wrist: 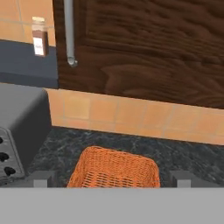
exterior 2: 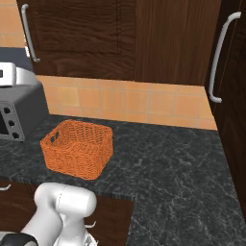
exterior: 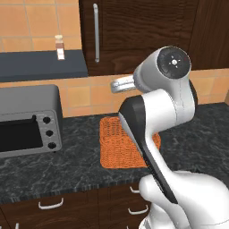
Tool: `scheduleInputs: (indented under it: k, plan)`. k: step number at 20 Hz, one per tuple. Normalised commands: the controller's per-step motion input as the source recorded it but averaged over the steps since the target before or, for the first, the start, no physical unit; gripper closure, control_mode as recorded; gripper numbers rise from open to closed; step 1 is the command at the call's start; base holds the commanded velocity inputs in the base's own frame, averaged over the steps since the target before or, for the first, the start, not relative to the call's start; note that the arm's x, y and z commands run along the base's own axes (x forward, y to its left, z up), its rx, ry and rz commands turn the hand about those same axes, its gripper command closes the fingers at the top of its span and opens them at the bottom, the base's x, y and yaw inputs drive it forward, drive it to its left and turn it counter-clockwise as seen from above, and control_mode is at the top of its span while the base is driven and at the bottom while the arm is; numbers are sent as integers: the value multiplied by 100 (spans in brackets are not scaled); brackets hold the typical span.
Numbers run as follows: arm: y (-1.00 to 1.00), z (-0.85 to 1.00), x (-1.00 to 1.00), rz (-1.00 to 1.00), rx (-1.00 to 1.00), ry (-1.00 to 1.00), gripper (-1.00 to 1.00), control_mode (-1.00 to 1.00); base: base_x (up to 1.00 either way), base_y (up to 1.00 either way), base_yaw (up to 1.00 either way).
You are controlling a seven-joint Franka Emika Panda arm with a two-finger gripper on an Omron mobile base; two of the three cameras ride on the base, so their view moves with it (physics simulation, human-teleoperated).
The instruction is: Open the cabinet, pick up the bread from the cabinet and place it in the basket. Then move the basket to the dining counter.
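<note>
**Jaws wide, basket on the black counter, cabinet shut**

Here the gripper [wrist: 112,179] shows in the hand view as two grey fingertips at the lower left and lower right of the frame, spread wide apart with nothing between them. The basket [wrist: 114,168] sits at bottom centre of that view, on the counter [wrist: 183,153], just right of the toaster oven [wrist: 19,131]. In the right base view the basket [exterior 2: 78,149] stands left of centre. The cabinet [exterior: 143,31] fills the top of the left base view, door closed, handle [exterior: 96,33] upright. A small bottle [exterior: 60,48] stands on the shelf [exterior: 42,65] at upper left.
</note>
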Motion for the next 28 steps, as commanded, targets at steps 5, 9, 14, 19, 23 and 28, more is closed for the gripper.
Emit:
scheduleInputs:
  k: [5,9,14,19,23,28]
  plan:
    - [31,56,21,0,0,-4,-100,-100,0,0,0]
    - [15,44,28,3,4,-6,-100,-100,0,0,0]
    - [10,30,39,9,11,-13,-100,-100,0,0,0]
    - [16,5,54,1,1,-11,-100,-100,0,0,0]
    - [37,0,64,0,-5,11,-100,-100,0,0,0]
    - [26,0,53,0,-5,4,-100,-100,0,0,0]
